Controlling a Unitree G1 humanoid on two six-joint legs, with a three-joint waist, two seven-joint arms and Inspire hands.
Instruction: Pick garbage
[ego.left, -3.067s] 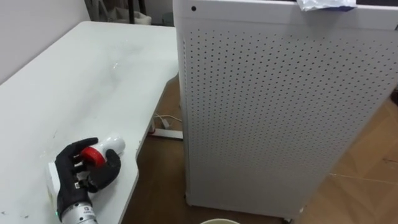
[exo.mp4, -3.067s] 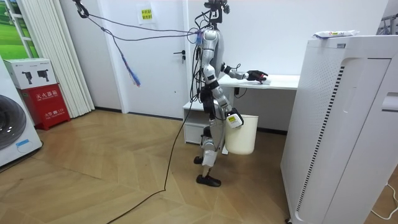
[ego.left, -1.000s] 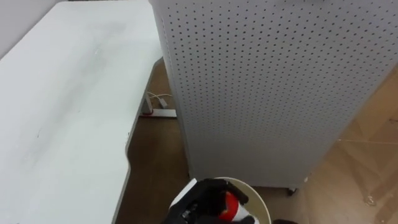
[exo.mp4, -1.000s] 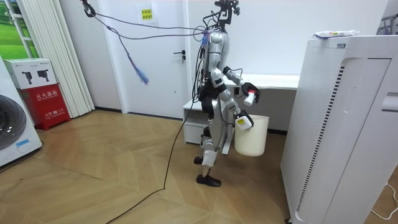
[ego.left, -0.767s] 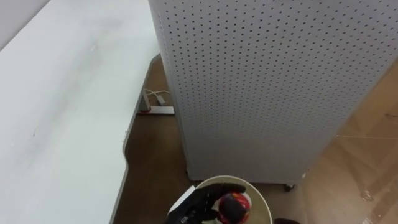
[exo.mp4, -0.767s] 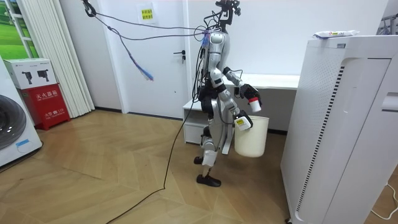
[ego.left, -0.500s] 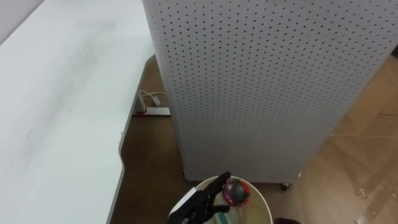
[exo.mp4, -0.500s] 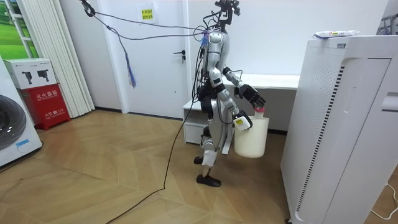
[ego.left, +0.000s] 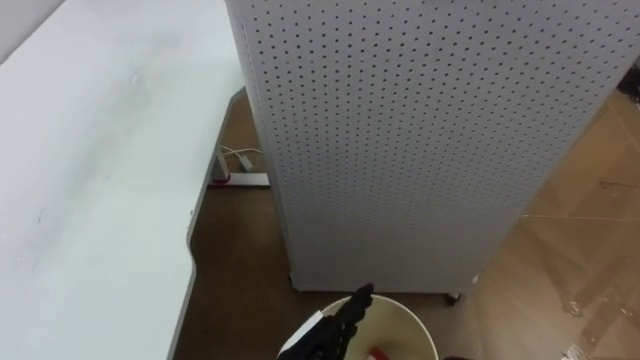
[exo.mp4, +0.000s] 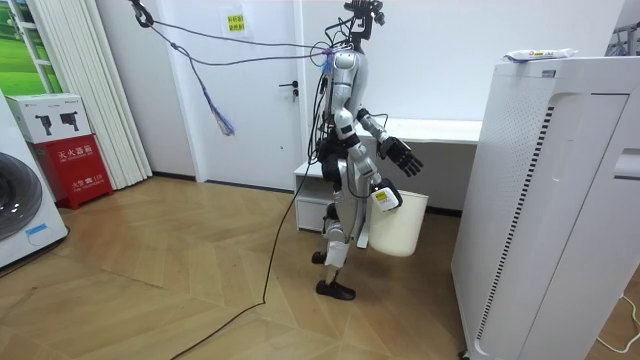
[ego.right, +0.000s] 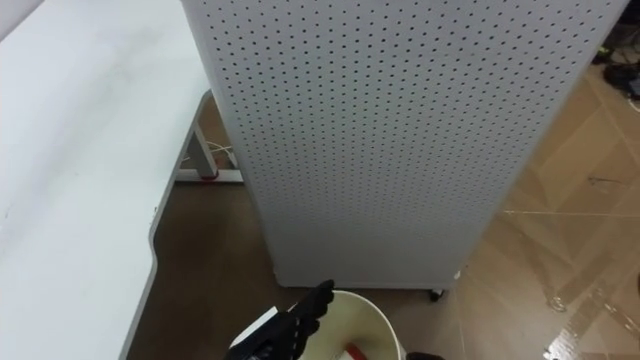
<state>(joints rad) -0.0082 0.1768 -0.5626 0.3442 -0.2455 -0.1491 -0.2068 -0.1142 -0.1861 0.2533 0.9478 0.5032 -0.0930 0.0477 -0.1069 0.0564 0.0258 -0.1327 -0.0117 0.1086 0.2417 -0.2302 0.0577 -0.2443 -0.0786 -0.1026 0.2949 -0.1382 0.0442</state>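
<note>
My left hand is open, its black fingers stretched over the left side of a white bin at the bottom of the left eye view. A red bit of the red-capped white bottle shows inside the bin, free of the hand. In the room view the left hand is raised with spread fingers above the bin. The bin hangs tilted off the floor from my right hand, which grips its rim at my side.
A tall white perforated cabinet stands right in front of me, with a wrapper on its top. The white table lies to my left. A power strip lies on the wooden floor between them.
My left hand carried the bottle from the table to over the bin, then opened. The bottle has dropped from the fingers into the bin. The camera tipped downward.
</note>
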